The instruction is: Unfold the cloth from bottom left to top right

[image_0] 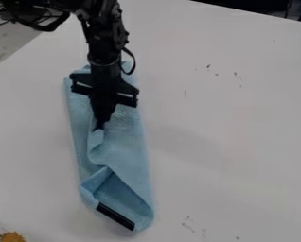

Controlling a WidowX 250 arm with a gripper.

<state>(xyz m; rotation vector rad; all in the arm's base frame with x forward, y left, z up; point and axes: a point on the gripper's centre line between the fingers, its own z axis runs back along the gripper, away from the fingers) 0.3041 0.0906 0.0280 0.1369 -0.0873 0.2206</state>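
Blue cloth (pixel 129 156) lying lengthwise on the white table (pixel 235 123), with my gripper (pixel 99 127) closed on a raised fold (pixel 96 139) near its middle, presumably so that I can draw the upper layer across toward the top right.

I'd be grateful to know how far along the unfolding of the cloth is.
Nothing looks finished: the blue cloth is a long, narrow strip with layers folded over at its lower end. In hand, the gripper pinches a raised fold near the cloth's middle. Likely left: opening it toward the top right and laying it flat.
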